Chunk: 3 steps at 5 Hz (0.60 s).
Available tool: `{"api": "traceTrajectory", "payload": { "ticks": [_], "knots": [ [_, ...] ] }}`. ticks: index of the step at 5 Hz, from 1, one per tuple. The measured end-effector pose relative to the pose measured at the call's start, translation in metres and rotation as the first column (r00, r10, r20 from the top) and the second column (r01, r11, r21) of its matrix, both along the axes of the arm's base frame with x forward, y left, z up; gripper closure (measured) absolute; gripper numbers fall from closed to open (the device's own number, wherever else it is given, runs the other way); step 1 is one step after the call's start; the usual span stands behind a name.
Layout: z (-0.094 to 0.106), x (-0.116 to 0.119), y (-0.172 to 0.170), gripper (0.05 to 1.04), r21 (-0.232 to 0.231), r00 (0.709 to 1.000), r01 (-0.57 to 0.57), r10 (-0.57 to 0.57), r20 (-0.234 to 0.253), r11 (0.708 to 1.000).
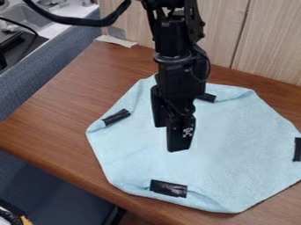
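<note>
Gripper point(169, 139) pointing down over one light blue cloth point(229, 145); impossible to tell whether spread or pressed together. Beneath, the cloth laid out on one brown table point(59, 114), roughly eight-sided, long axis unclear. Near its edges, four black tape strips point(169, 188): left slanting up rightward, near mostly crosswise, right running near to far, far beside the arm point(176, 72).

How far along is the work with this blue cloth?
The cloth already looks spread on the table, with black strips near its edges. The gripper hangs over it, nothing visibly in its grip. Creases beside the strips may be left to smooth; what else remains I can't tell.
</note>
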State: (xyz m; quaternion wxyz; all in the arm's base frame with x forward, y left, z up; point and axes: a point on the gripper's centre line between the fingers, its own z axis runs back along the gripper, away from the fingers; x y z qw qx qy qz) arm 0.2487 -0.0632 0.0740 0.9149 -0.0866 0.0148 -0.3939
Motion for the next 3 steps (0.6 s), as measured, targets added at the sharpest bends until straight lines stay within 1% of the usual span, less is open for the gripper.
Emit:
{"api": "traceTrajectory", "payload": {
  "ticks": [1,2,3],
  "knots": [
    [-0.007,-0.002,0.000,0.083,0.006,0.999,-0.015,0.015,-0.029,1.000],
    [-0.002,0.006,-0.011,0.083,0.020,0.992,-0.119,0.119,-0.031,0.993],
    [-0.002,0.014,-0.020,0.083,0.054,0.987,-0.157,0.155,0.035,0.986]
  ]
}}
